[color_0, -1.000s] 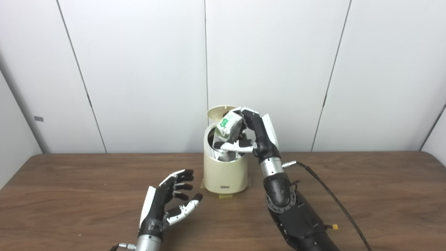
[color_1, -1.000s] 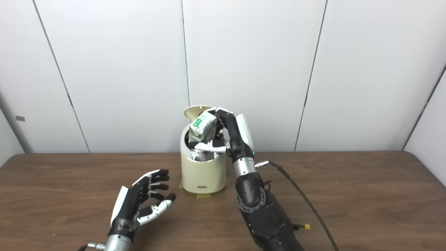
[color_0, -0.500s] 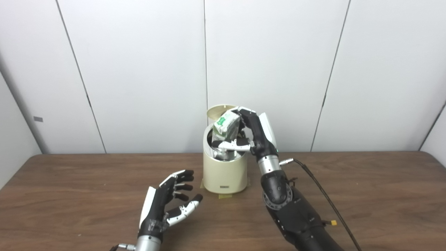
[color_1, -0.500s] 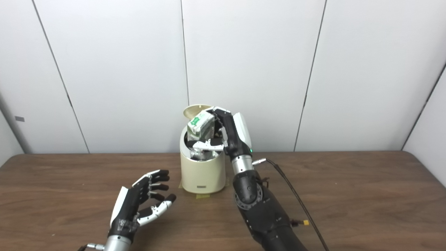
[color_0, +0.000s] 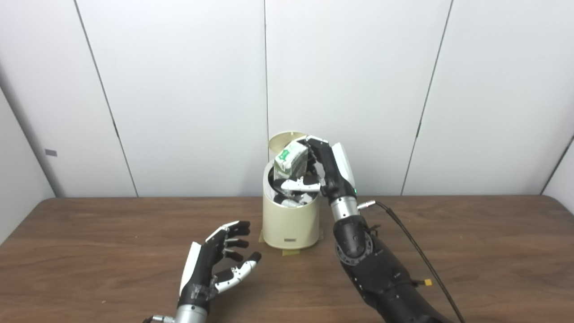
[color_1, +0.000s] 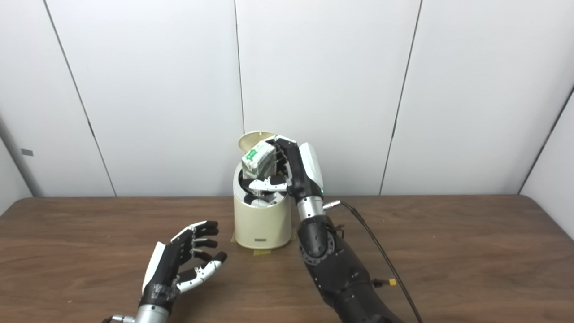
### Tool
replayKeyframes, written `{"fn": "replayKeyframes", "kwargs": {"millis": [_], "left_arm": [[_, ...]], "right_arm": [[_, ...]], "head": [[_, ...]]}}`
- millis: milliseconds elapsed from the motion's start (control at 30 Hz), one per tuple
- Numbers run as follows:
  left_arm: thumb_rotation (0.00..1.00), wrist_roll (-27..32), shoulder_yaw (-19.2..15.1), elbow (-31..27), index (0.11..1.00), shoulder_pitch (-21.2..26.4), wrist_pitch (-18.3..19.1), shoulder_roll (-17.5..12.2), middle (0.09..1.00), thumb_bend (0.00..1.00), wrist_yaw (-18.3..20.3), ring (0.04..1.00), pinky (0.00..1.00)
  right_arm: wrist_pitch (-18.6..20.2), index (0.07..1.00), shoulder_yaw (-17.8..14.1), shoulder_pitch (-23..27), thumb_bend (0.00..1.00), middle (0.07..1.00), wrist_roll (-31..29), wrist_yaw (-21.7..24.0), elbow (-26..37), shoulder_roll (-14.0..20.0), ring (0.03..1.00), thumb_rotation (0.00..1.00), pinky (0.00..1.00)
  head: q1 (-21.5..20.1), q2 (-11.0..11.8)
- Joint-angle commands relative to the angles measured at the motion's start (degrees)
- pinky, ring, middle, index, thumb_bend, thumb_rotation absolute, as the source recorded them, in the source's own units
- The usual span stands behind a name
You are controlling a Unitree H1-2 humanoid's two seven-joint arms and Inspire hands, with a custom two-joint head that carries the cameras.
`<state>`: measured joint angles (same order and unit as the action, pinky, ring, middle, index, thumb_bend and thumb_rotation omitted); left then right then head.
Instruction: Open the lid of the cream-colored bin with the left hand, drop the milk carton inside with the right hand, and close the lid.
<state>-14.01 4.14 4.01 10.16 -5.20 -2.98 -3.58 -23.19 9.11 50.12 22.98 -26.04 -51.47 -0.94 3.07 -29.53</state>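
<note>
The bin point(color_0: 290, 224) is cream, the milk carton point(color_0: 291, 159) white with green print, the table point(color_0: 89, 251) dark brown wood-grain.

Quick headcount: one bin point(color_0: 290, 224), cream-colored, with one lid point(color_0: 281, 140) tipped up behind its mouth. One milk carton point(color_0: 291, 161) (white with green print), sitting in the grip of the right hand point(color_0: 329, 170) above the opening. Two robot hands total: that one, and the left hand point(color_0: 214, 268) with nothing in it, fingers spread. One table point(color_0: 89, 251), brown wood. One black cable point(color_0: 415, 255) running off the right wrist. There's some pale stuff inside the bin, but I can't tell how many pieces. Bits of tape point(color_0: 288, 252) show at the bin's base; can't count those either.
</note>
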Motion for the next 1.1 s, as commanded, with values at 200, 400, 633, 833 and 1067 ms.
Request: {"fn": "replayKeyframes", "kwargs": {"millis": [200,400,633,833,1067], "left_arm": [[0.06,-0.33,0.12,-1.77,0.756,1.85,-0.66,-0.41,0.755,0.52,0.2,0.672,0.55],[0.06,-0.04,0.07,-1.79,0.753,1.83,-0.53,-0.45,0.755,0.52,0.31,0.676,0.55],[0.05,-0.52,0.3,-1.72,0.756,1.96,-0.38,-0.41,0.754,0.52,0.21,0.678,0.55],[0.06,-0.28,0.23,-1.46,0.756,2.11,-0.63,-0.32,0.752,0.52,0.2,0.674,0.55],[0.06,-0.28,0.23,-1.59,0.756,2.12,-0.7,-0.14,0.756,0.52,0.08,0.674,0.55]], "right_arm": [[4.71,0.526,1.23,0.75,0.52,0.502,0.19,5.84,4.93,1.72,0.419,0.0,0.36],[6.96,0.721,2.19,-0.74,0.85,0.733,-0.01,9.92,7.76,3.06,0.651,0.06,0.49],[9.29,0.775,2.5,-1.65,0.88,0.791,-0.5,14.42,9.98,4.22,0.744,0.05,0.59],[9.68,0.781,2.41,-1.97,0.87,0.802,-1.0,15.76,10.68,4.45,0.76,0.06,0.61],[3.8,0.73,0.76,-3.76,0.83,0.751,-3.45,13.9,13.83,3.75,0.672,0.04,0.52]], "head": [[-0.25,-0.06],[-0.47,-0.1],[-0.36,-0.35],[-0.32,-0.3],[-0.22,-0.14]]}}
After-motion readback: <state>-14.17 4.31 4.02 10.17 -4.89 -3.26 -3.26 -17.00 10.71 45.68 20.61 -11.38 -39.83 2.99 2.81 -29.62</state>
